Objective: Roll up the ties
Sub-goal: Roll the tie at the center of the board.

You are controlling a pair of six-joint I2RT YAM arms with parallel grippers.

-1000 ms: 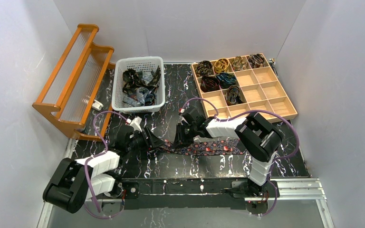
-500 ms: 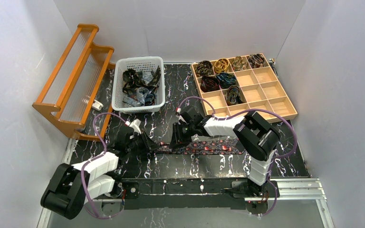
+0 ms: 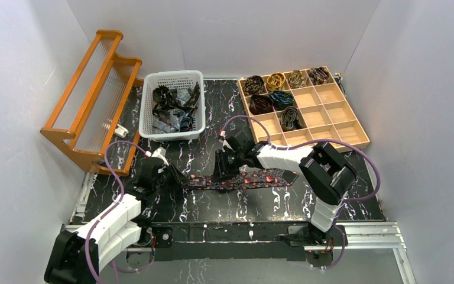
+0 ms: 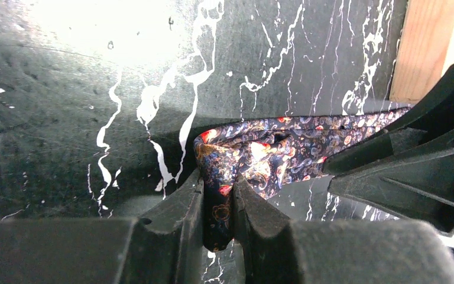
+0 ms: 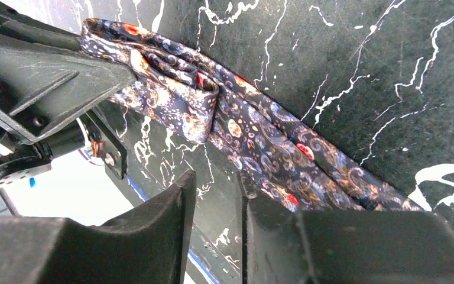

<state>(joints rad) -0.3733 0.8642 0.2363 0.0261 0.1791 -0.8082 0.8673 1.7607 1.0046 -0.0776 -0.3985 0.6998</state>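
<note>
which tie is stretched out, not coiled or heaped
The red-spotted tie on the table, one end pinched in the left end effector. The other ties are coiled in the wooden tray or heaped in the white basket.

One end of the tie (image 4: 272, 148) is buried inside the left tool (image 4: 219, 184)

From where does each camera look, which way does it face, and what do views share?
Top external: high behind the bases, looking down on the table; left arm and right arm show.
Left wrist: low over the table, facing the right tool; the left tool pinches the tie.
Right wrist: low, facing the left tool; its own fingers show below.
Shared: both wrist views show the tie's folded end, from opposite sides.
</note>
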